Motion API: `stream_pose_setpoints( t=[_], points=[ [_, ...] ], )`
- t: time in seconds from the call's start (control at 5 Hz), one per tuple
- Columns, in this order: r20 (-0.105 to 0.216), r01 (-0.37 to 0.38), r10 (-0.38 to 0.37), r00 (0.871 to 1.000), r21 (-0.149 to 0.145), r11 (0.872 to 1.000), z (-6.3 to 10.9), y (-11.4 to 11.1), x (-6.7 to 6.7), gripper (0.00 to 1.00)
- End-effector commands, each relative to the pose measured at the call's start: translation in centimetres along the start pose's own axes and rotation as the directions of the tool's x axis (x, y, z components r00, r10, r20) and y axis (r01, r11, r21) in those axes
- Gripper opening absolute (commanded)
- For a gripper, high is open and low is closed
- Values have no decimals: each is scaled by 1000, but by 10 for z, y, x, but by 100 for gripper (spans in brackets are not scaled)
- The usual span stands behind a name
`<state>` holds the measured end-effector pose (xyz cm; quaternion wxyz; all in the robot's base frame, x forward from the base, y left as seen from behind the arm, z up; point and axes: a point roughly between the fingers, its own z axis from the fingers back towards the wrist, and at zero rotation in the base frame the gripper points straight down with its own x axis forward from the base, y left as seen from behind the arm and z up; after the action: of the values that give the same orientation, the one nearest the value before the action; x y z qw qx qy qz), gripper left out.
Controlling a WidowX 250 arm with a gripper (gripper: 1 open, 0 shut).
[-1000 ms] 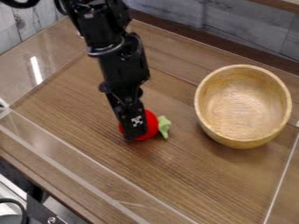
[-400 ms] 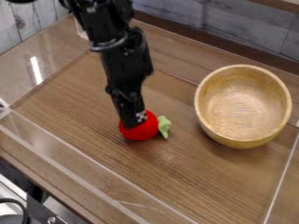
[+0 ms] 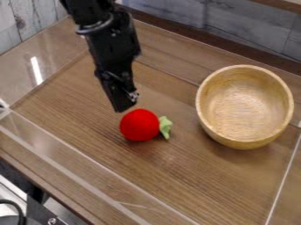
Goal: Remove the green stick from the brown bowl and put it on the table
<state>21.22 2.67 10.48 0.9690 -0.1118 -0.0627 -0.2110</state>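
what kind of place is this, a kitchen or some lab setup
Most likely a robot lab test bench, not a kitchen. A wood-grain table is fenced by low clear acrylic walls, a black robot arm hangs over it, and the only items are props: a wooden bowl and a round red toy with a green top.

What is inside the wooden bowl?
Nothing shows inside the brown bowl; its bare wooden bottom is visible. Only a strip behind the near rim is hidden. The red toy and its green top lie on the table.
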Motion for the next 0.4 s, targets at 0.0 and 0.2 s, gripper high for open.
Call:
stream_pose_setpoints(
  t=[0.0, 0.2],
  points=[
    [47, -36, 34, 998, 34, 999, 12, 10, 3, 0],
    [58, -75, 73, 996, 37, 997, 13, 13, -3, 0]
  ],
)
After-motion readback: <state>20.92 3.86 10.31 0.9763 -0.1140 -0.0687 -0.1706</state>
